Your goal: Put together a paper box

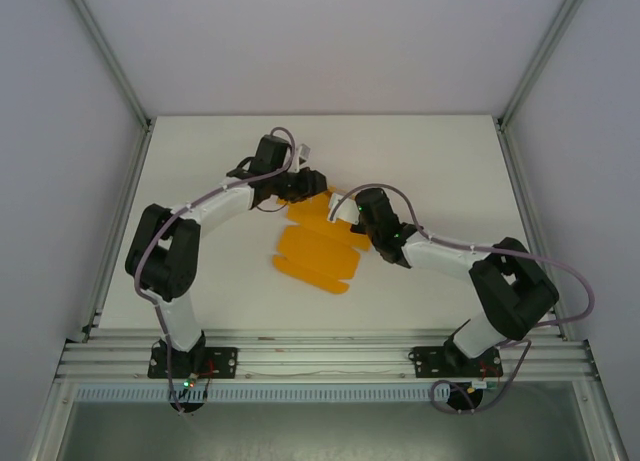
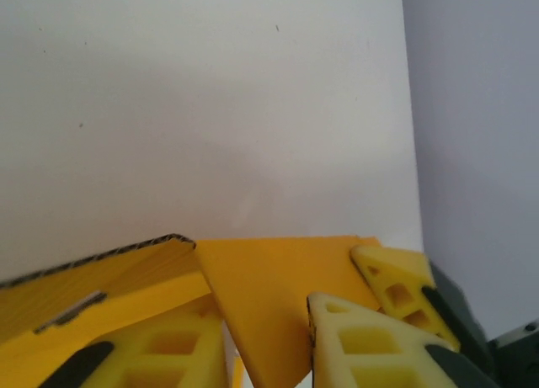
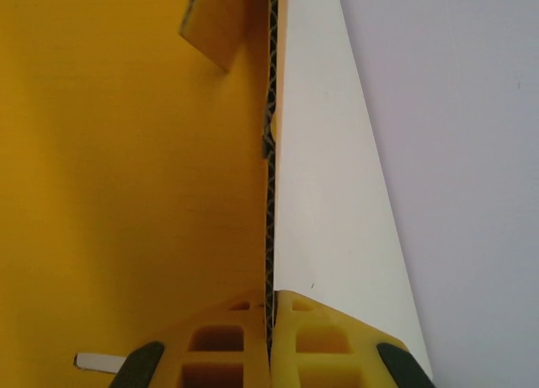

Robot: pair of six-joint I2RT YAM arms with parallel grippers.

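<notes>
The paper box (image 1: 312,249) is an orange-yellow die-cut sheet lying mid-table, its far flaps lifted between the two grippers. My left gripper (image 1: 303,186) is at the sheet's far end. In the left wrist view its jaws stand apart around a slanted card panel (image 2: 269,291), which leans against the right finger (image 2: 370,342). A corrugated flap (image 2: 93,283) lies over the left finger. Another yellow finger (image 2: 394,280) touches the panel's right corner. My right gripper (image 1: 346,211) is shut on an upright card wall (image 3: 126,194), seen edge-on between its fingertips (image 3: 271,297).
The white table (image 1: 430,161) is bounded by grey walls (image 2: 472,152) and aluminium posts. A metal rail (image 1: 320,356) runs along the near edge, where both arm bases are bolted. Cables loop over both arms.
</notes>
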